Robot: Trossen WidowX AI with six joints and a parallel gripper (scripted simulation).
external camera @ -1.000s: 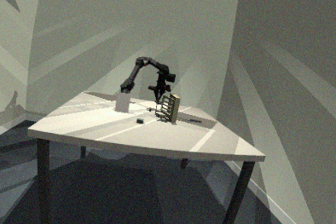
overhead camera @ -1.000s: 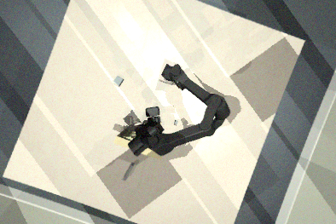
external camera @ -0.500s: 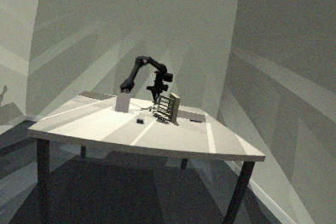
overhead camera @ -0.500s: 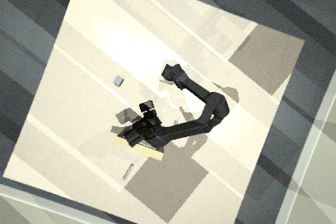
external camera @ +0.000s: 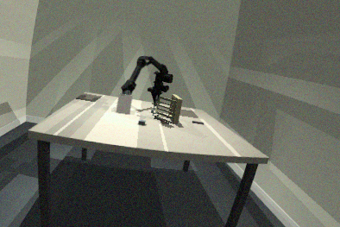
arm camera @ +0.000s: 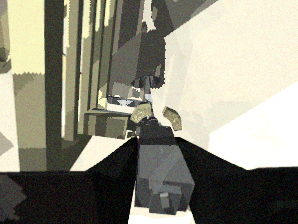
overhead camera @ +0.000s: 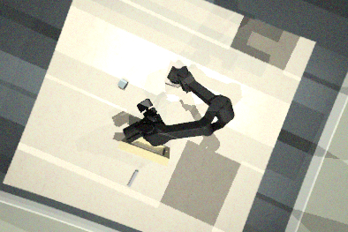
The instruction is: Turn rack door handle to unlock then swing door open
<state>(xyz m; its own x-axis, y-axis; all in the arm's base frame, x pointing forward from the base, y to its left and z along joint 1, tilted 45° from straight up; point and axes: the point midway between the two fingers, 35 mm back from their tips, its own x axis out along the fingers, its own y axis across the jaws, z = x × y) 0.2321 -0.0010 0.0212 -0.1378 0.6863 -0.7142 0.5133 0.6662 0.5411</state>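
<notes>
The rack (overhead camera: 143, 152) (external camera: 176, 109) is a pale yellow frame standing near the middle of the table. Its slatted door (external camera: 162, 108) (arm camera: 75, 75) is swung out from the frame. In the wrist view the slats fill the left side. My gripper (overhead camera: 129, 133) (external camera: 154, 94) (arm camera: 155, 143) reaches down at the door's free edge and is shut on the door's handle (arm camera: 146, 92), a thin shaft that shows just beyond the two fingertips. How far the handle is turned and how wide the door is open I cannot tell.
A small pale blue cube (overhead camera: 123, 84) (external camera: 141, 122) lies on the table left of the rack. A short grey bar (overhead camera: 132, 177) (external camera: 198, 122) lies on the rack's other side. The arm's base (overhead camera: 177, 77) sits on a white block (external camera: 124, 104) behind the rack.
</notes>
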